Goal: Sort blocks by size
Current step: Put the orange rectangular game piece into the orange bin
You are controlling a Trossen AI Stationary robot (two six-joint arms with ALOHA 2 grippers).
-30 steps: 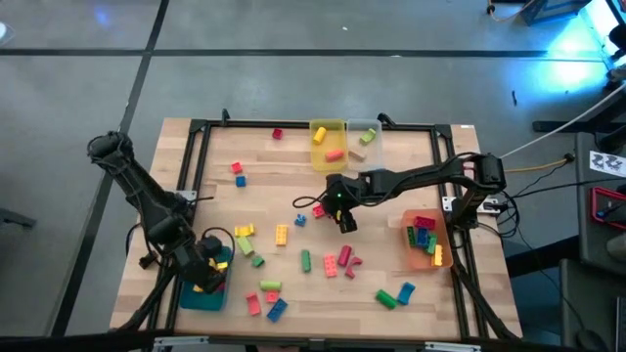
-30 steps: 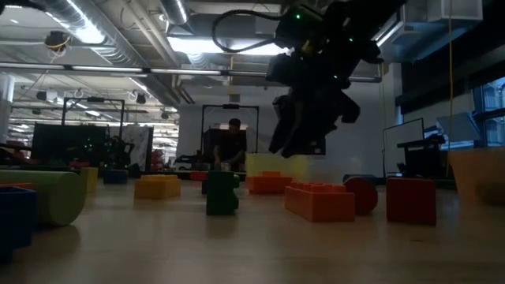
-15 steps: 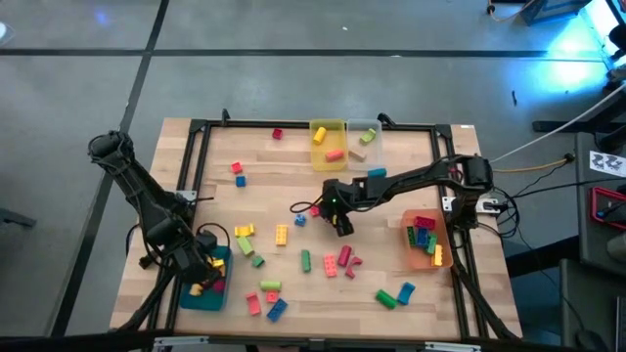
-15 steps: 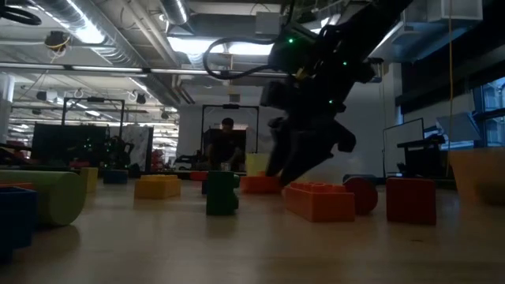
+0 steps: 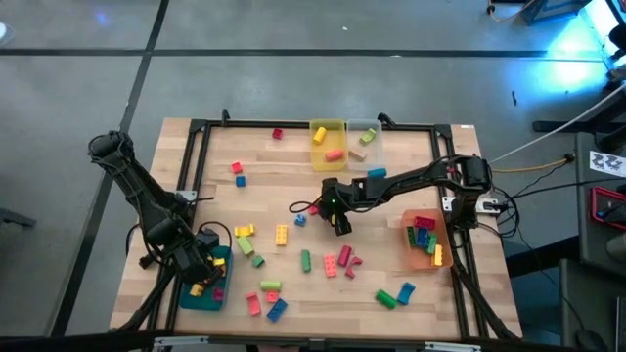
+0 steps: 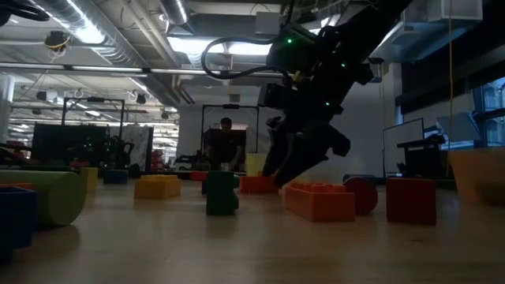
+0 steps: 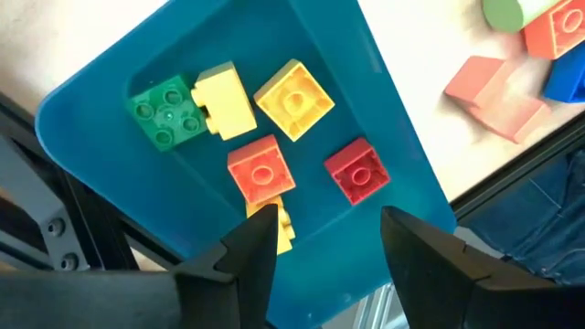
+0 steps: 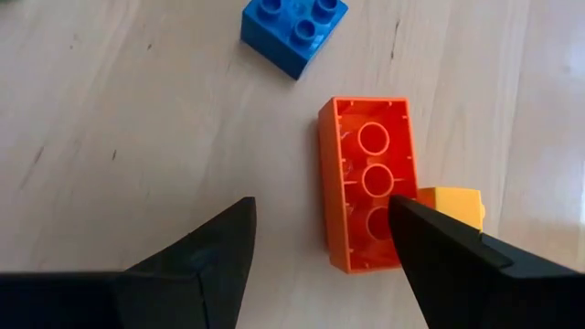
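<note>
Left side: the left hand (image 5: 202, 277) hangs over the teal bin (image 5: 186, 296) at the near-left corner of the surface (image 5: 264, 156), fingers partly open and gripping nothing. The left wrist view shows that bin's contents: a green block (image 7: 164, 110), two yellow blocks (image 7: 292, 96) side by side, an orange-red block (image 7: 260, 169), a red block (image 7: 358, 171), and a further yellow piece partly hidden behind a finger.

Centre: loose blocks (image 5: 305, 260) lie scattered over the surface in red, yellow, green, blue and pink, with no common direction. The right hand (image 5: 333, 217) is low over the middle, fingers apart and empty. Its wrist view shows an orange block (image 8: 370, 183) lying upside down, hollow side up. Its long axis runs roughly in line with the fingers, and it sits nearer one finger than the other. A small yellow-orange piece (image 8: 452, 206) touches its side; a blue block (image 8: 294, 27) lies just beyond, apart.

Far edge: the yellow bin (image 5: 328, 130) holds a yellow and a pink block; the clear bin (image 5: 363, 125) beside it holds two pale pieces.

Right side: the orange bin (image 5: 418, 256) holds several long blocks in red, green, blue and yellow.

Beyond the surface, in the low view, a person (image 6: 225, 146) stands in the room.
</note>
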